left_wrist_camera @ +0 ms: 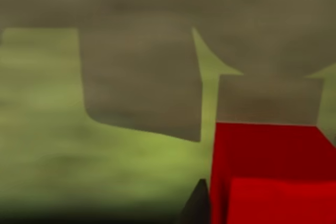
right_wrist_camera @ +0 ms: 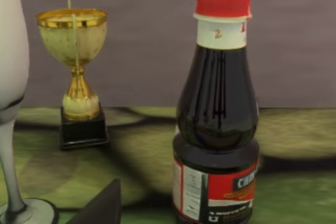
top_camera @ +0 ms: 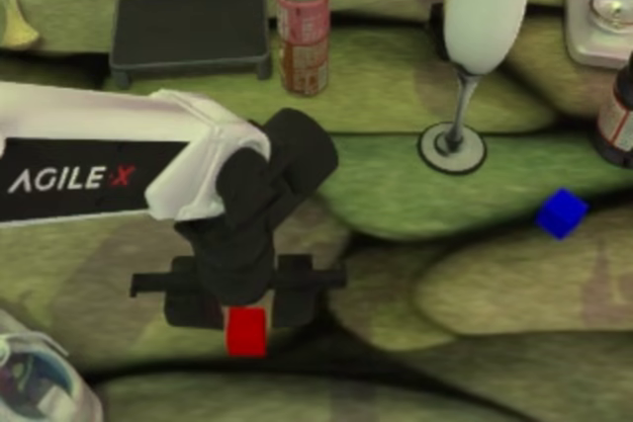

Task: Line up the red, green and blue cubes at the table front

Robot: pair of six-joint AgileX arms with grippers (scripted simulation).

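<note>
top view: overhead, looking down on the table [top_camera: 415,175] at a slant; left wrist view: very near the surface, close on the red cube [left_wrist_camera: 273,174], shared with the top view; right wrist view: low, level, facing a sauce bottle [right_wrist_camera: 218,114] and trophy [right_wrist_camera: 76,77].

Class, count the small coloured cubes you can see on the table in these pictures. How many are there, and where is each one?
2. The red cube sits at the table front, at the left gripper. The blue cube lies alone toward the right side. No green cube shows; the arm may hide it.
</note>
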